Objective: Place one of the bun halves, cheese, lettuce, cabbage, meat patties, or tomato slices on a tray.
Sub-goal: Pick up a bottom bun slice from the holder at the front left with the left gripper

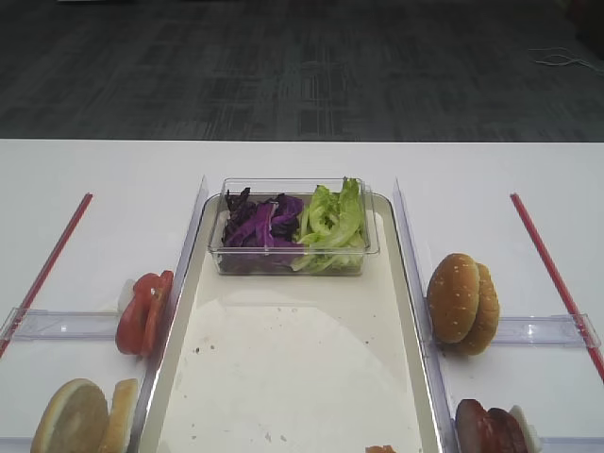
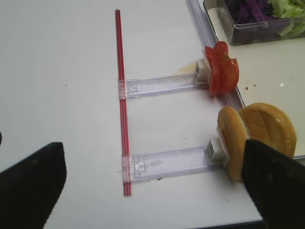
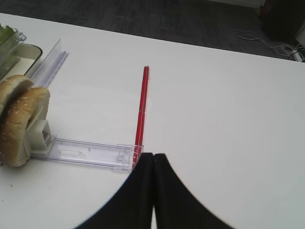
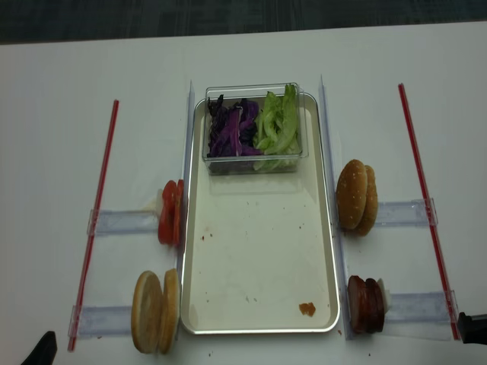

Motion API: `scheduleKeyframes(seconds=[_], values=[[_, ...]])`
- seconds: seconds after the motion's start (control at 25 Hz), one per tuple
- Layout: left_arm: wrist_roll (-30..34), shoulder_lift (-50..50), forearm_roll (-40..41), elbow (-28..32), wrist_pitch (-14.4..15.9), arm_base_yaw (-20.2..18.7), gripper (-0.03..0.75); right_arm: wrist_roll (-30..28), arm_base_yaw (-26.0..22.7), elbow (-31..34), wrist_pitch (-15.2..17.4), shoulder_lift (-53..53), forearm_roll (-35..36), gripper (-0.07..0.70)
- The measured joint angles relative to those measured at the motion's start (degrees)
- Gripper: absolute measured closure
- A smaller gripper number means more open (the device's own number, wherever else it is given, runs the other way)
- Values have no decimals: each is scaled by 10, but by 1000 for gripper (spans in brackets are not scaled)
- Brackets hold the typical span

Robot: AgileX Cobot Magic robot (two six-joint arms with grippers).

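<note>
White table: bun halves (image 2: 252, 136) stand between the wide-open, empty left pincer (image 2: 152, 186) tips; right pincer (image 3: 153, 191) slightly open, empty.

Looks like a lab or office-type test room, not a real kitchen. White table (image 1: 302, 160) sits on dark grey carpet tile floor (image 1: 302, 66), cables (image 3: 267, 40) trailing on the floor far ahead and right of the right gripper (image 3: 153, 191). Table is marked with red strips (image 2: 121, 95) and clear plastic rails (image 2: 162, 86) just ahead of the left gripper (image 2: 152, 186), food stood upright in fixed slots around the tray (image 4: 259, 258). Staged data-collection bench, no stove, sink or counters visible.
</note>
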Motion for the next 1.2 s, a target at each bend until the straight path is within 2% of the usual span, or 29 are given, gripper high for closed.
scheduleKeyframes(seconds=[1.2], values=[[0, 0, 0, 0, 0, 0, 19, 1, 0, 0, 0, 0, 0, 498]])
